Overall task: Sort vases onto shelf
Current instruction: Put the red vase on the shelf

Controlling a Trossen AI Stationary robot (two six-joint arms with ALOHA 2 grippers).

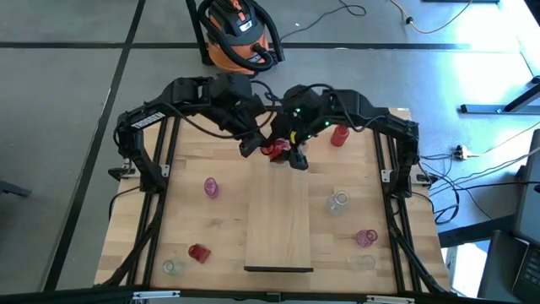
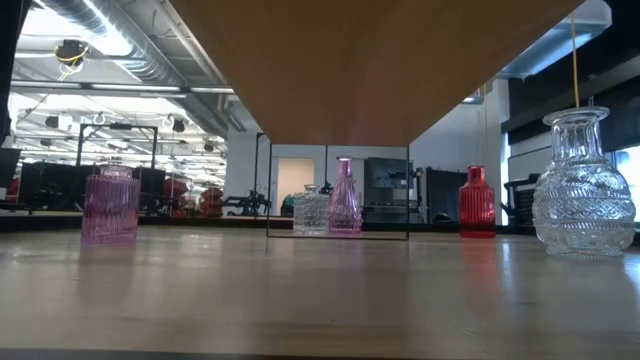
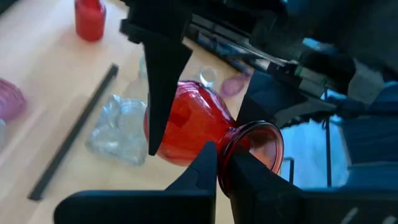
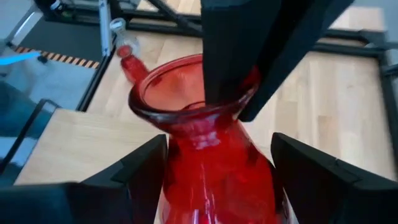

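Vases first: your big red vase [image 1: 272, 150] is up off the tabletop [image 1: 228, 219], just past the far end of the shelf [image 1: 278, 221], caught between both arms. Your left hand [image 3: 222, 163] is clenched on the vase's rim, one finger inside the mouth and one outside, and that view shows the vase tipped on its side. Your right hand [image 4: 219, 168] sits with its fingers wide apart on either side of the red body, not squeezing it as far as you can see. Everything else is scattered on the tabletop: a pink vase [image 1: 211, 187] left of the shelf, a clear vase [image 1: 338, 202] right of it, a small red bottle vase [image 1: 339, 134] near the far right corner, plus a few more near the front edge.
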